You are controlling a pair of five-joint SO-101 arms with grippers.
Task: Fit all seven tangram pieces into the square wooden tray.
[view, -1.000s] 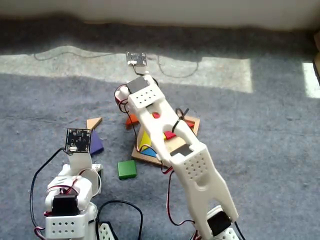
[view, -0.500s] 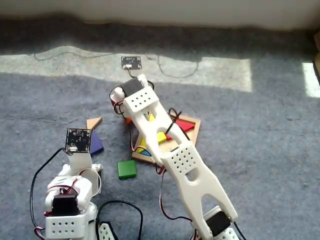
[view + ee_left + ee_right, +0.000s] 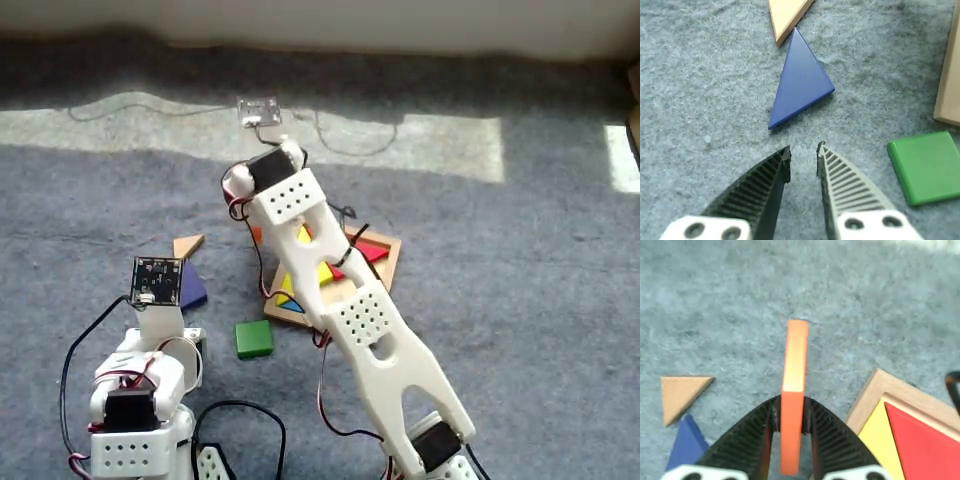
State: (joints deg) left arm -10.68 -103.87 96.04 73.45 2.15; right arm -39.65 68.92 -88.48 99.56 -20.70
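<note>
Orange piece [image 3: 794, 355] stands on edge, pinched in the right gripper [image 3: 791, 404] over the carpet [image 3: 715, 310] just beside the wooden tray [image 3: 867, 397]. Carry it over the tray's free space, tip it flat and match the gap's angle before letting go.

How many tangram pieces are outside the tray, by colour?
Orange piece, held in the right gripper: 1
Tan triangle: 1
Blue triangle: 1
Green square: 1
Total: 4
</note>
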